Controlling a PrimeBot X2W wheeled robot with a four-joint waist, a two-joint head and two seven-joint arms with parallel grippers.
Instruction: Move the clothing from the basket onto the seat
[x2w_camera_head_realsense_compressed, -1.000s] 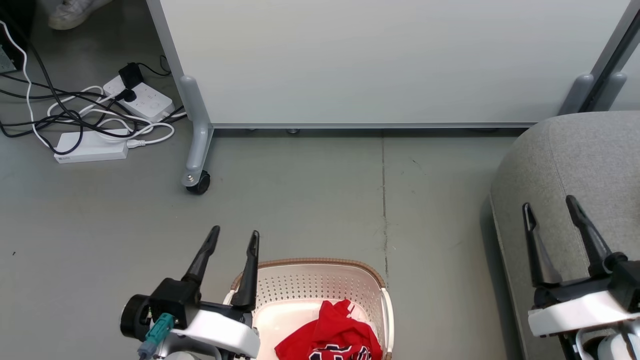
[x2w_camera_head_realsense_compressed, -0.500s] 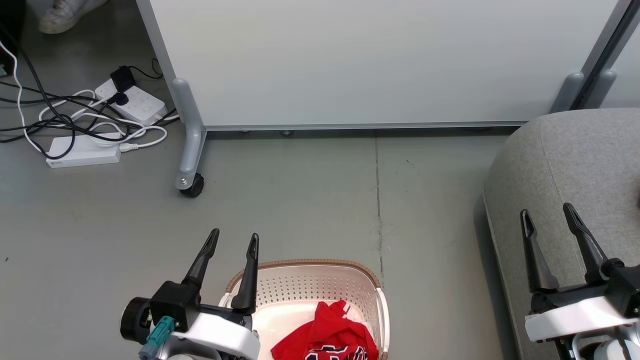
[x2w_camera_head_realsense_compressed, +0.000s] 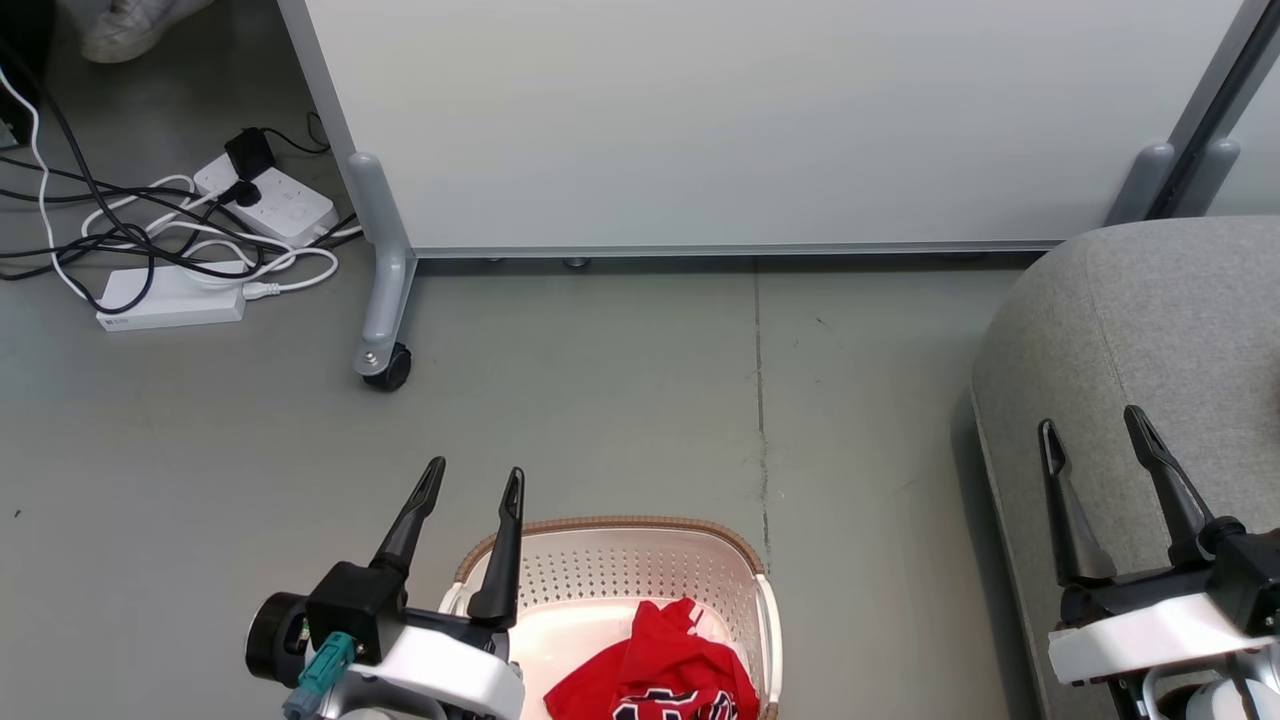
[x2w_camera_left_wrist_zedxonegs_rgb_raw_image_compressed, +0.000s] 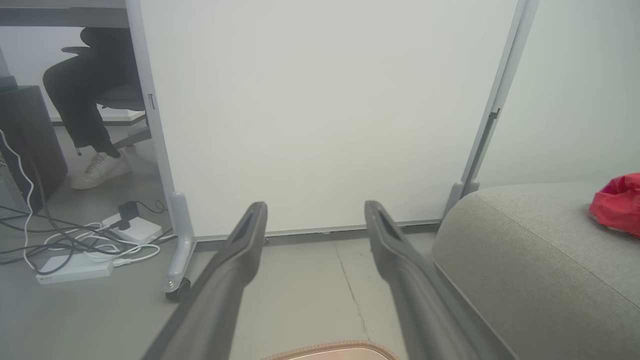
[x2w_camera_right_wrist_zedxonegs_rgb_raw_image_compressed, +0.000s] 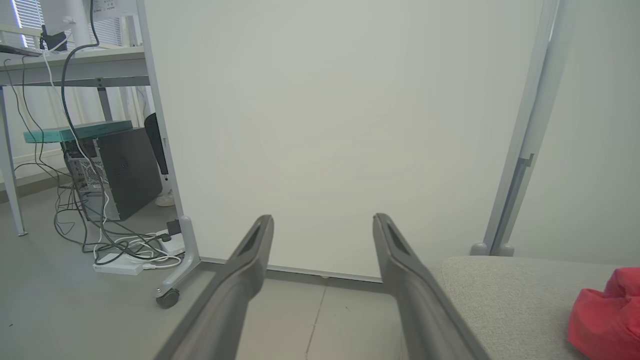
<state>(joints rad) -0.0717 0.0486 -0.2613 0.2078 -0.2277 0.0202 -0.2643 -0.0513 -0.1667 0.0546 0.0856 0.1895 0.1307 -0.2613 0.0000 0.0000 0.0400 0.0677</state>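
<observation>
The cream basket (x2w_camera_head_realsense_compressed: 610, 565) with its brown rim sits on the floor at the bottom centre of the head view, and red clothing (x2w_camera_head_realsense_compressed: 660, 670) with dark numerals lies crumpled inside it. My left gripper (x2w_camera_head_realsense_compressed: 474, 473) hovers open over the basket's left rim, nothing between its fingers. The grey seat (x2w_camera_head_realsense_compressed: 1150, 330) fills the right side; my right gripper (x2w_camera_head_realsense_compressed: 1092, 420) stands open above its near edge. A red garment (x2w_camera_left_wrist_zedxonegs_rgb_raw_image_compressed: 617, 202) lies on the seat (x2w_camera_left_wrist_zedxonegs_rgb_raw_image_compressed: 525, 250) in the left wrist view, and the same red garment (x2w_camera_right_wrist_zedxonegs_rgb_raw_image_compressed: 607, 315) shows at the right wrist view's edge.
A white partition panel (x2w_camera_head_realsense_compressed: 750, 120) on castor legs (x2w_camera_head_realsense_compressed: 385, 365) stands across the back. Power strips and tangled cables (x2w_camera_head_realsense_compressed: 180, 250) lie on the floor at far left. A seated person's leg and white shoe (x2w_camera_left_wrist_zedxonegs_rgb_raw_image_compressed: 100, 170) show beyond the panel.
The head camera has shifted a little, so the whole picture slid slightly. Both grippers stay open and keep their places relative to basket and seat.
</observation>
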